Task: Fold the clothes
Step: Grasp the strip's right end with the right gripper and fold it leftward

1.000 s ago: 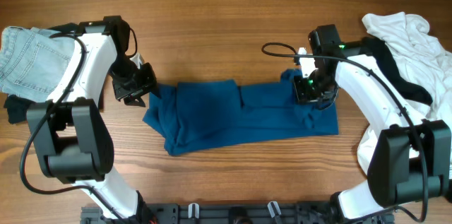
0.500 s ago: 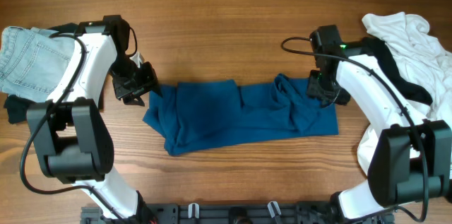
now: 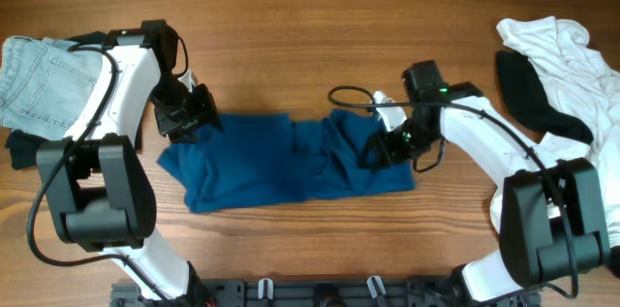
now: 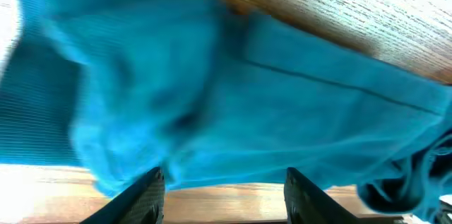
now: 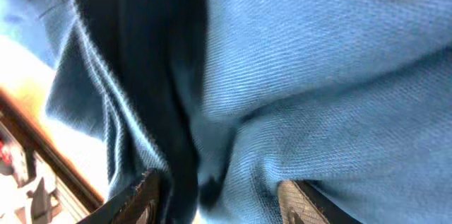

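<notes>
On the worktop (image 3: 310,16) between my arms lies the blue shirt (image 3: 271,167), soft and limp; I judge the hems best to hold. My left hand (image 3: 192,118) stands open at its corner. My right hand (image 3: 381,150) is part open over bunched shirt; its fingertips show in front of the fabric.

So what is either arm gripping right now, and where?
Right gripper appears part open at the blue shirt's bunched right end, gripping nothing; the left gripper holds nothing.

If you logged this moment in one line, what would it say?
step: folding | blue shirt: bunched | right hand: on shirt's right end | left hand: at left edge
</notes>
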Controlling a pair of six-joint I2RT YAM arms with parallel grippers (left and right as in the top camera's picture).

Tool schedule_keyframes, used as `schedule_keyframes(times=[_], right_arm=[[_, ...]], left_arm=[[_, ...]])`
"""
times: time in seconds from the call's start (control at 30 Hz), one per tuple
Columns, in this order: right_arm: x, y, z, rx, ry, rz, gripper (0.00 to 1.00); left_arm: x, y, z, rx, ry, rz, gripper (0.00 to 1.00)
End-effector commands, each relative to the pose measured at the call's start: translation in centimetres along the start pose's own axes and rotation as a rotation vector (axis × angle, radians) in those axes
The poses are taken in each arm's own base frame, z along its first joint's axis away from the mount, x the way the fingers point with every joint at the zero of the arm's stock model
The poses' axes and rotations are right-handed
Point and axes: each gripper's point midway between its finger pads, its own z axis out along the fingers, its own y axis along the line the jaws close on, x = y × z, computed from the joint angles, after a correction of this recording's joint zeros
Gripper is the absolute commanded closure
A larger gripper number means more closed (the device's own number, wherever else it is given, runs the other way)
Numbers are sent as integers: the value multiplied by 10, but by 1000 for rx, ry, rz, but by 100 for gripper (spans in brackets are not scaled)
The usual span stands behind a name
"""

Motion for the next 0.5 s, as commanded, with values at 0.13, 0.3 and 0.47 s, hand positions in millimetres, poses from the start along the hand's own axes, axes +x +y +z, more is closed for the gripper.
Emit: schedule_keyframes(times=[0.13, 0.3, 0.47], right_arm=[[13, -93, -31, 538, -26, 406, 36], [23, -114, -48, 584, -21, 458, 37], [6, -52, -56, 301, -78, 313, 36]], left_arm=[[1, -2, -5, 13, -14, 5, 44], [2, -2, -5, 12, -11, 5, 44], [2, -2, -5, 12, -11, 5, 44]])
